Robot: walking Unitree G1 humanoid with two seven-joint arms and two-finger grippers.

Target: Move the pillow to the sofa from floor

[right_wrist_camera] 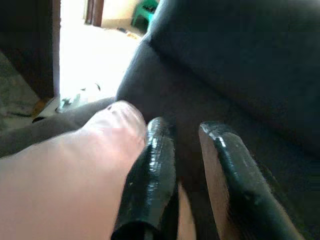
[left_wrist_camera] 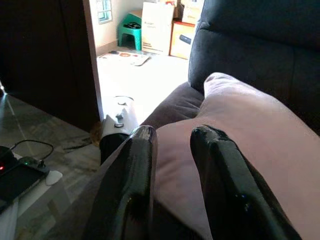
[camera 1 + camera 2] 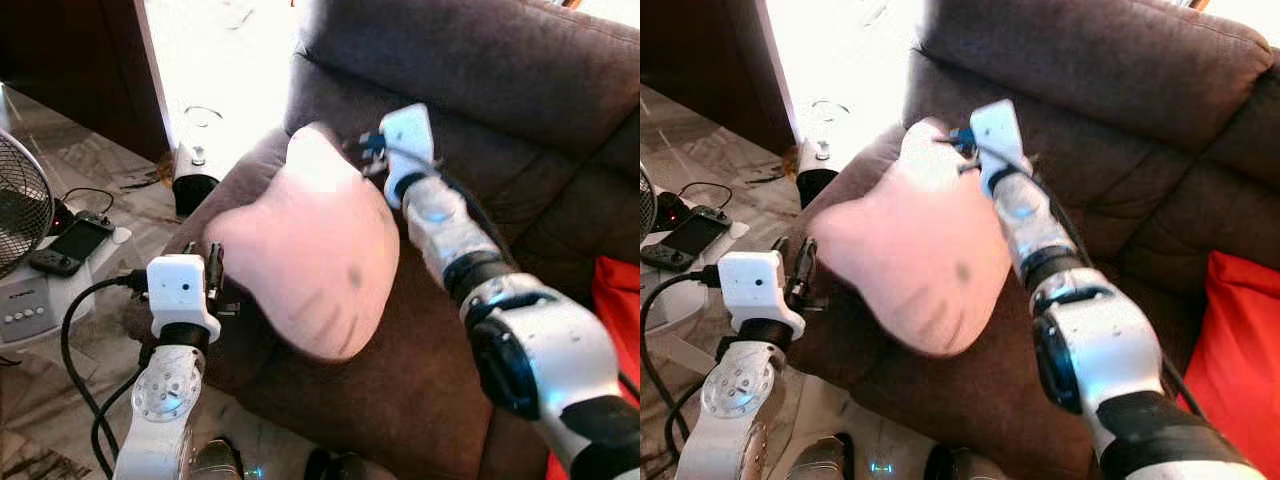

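A: Where's the pillow (image 3: 305, 250)?
B: Mid-frame, over the sofa (image 3: 520, 120) seat, left tool (image 3: 213, 275) and right tool (image 3: 368, 150) both open beside it.
A: Next?
B: Probably move the arms away.

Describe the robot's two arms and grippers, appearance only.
Both arms are silver-white with black joint bands. The left arm has a perforated round disc at the wrist, a boxy white camera block and a looping black cable. The right arm is bulkier. The left gripper and right gripper have long glossy black fingers.

The pillow (image 3: 305, 245) looks soft, matt plush; the sofa (image 3: 520, 90) brown, suede-like cloth.
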